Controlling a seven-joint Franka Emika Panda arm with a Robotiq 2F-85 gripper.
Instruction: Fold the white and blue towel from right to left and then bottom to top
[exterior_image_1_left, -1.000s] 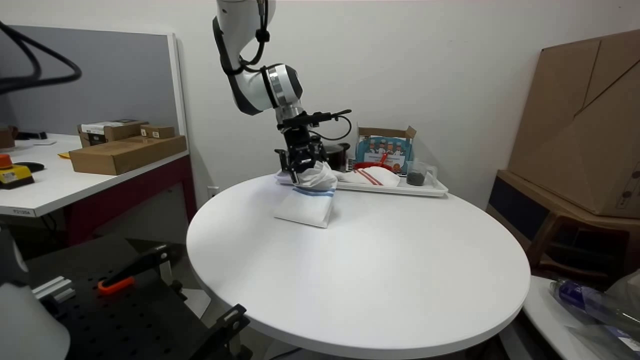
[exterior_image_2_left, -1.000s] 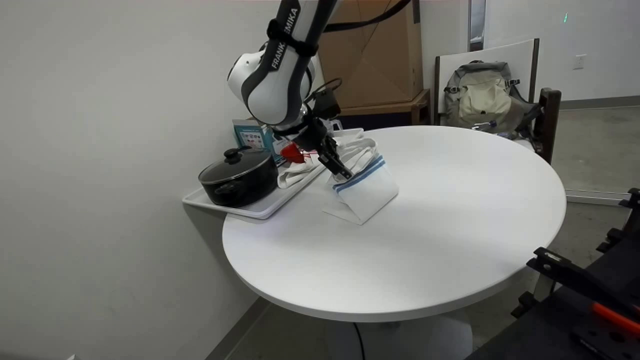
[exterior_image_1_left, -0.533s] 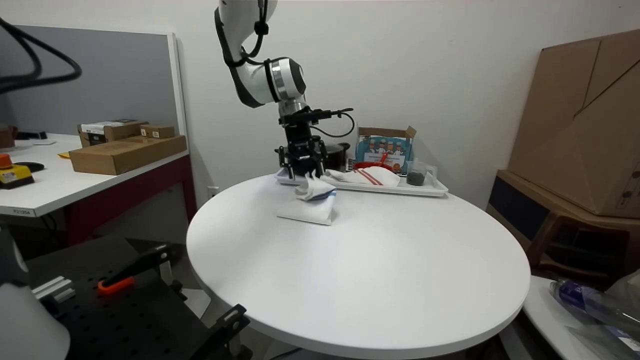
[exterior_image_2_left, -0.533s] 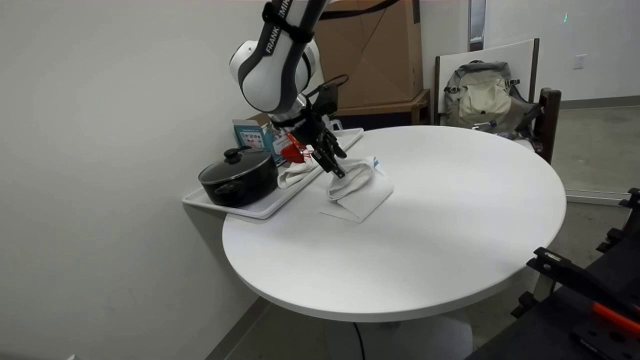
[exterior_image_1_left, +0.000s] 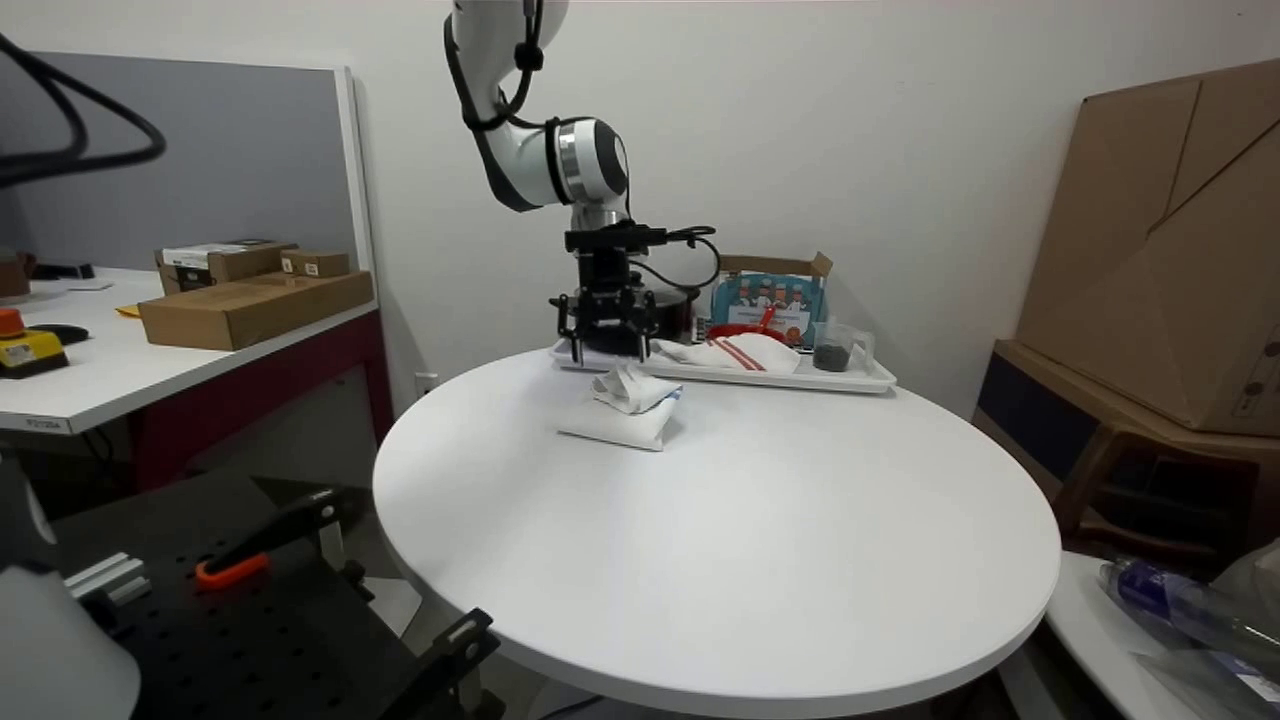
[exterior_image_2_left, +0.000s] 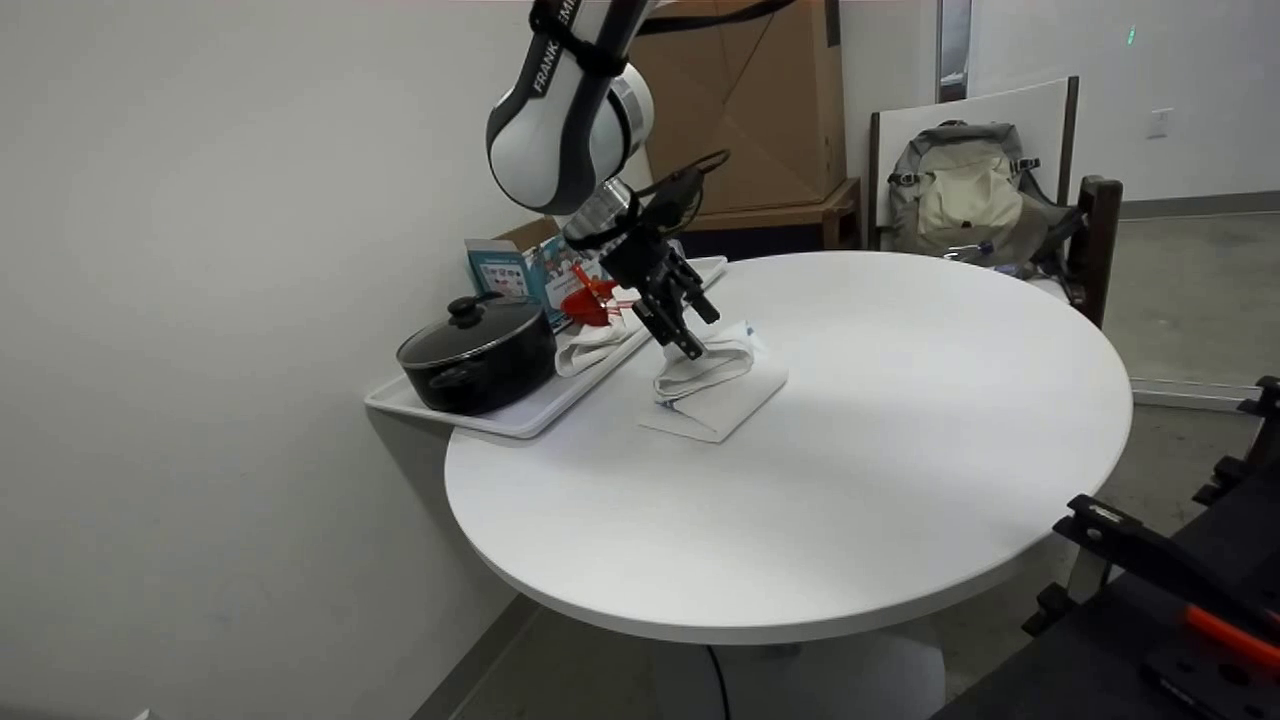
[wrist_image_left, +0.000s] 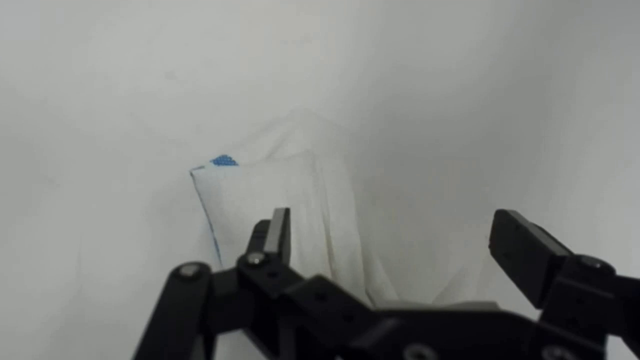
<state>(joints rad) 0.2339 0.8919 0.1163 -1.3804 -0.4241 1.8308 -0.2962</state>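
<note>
Settled flatter than half a second ago, the white and blue towel (exterior_image_1_left: 622, 406) lies folded just below the pincer (exterior_image_1_left: 610, 356), spread and empty; pressing straight down, not dragging, should set the crease.

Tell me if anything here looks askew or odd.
Yes. The towel is folded unevenly: its top layer lies rumpled, leaving part of the lower one uncovered. The tray also overhangs the table, with the pot on that end.
</note>
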